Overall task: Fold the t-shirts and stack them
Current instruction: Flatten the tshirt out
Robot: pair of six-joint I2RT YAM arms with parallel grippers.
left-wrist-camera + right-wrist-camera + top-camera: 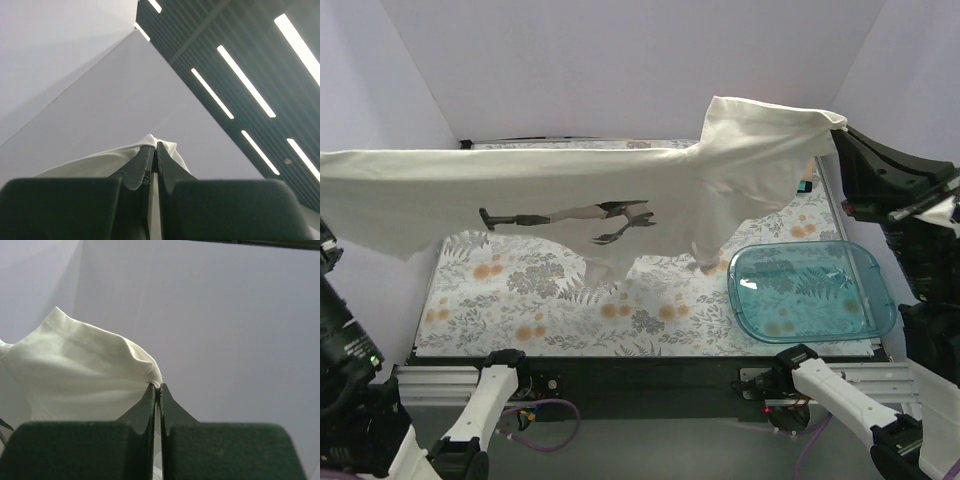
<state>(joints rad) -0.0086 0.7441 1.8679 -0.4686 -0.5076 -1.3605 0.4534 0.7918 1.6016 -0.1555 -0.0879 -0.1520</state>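
Observation:
An off-white t-shirt [520, 190] with a dark print on it hangs stretched wide, high above the table, between my two grippers. My left gripper [155, 146] is shut on the shirt's left end [165, 147]; in the top view that end reaches the frame's left edge. My right gripper [158, 386] is shut on a bunched edge of the shirt [90, 370], at the upper right of the top view [838, 128]. The shirt's lower part droops toward the table's middle. The folded tan, teal and black shirts are not clearly in view.
A clear blue plastic tub [860, 320] lies at the table's front right. The floral table cover [520, 300] spreads beneath the shirt. A small dark and teal patch [806, 186] shows past the shirt's right side. White walls enclose the table.

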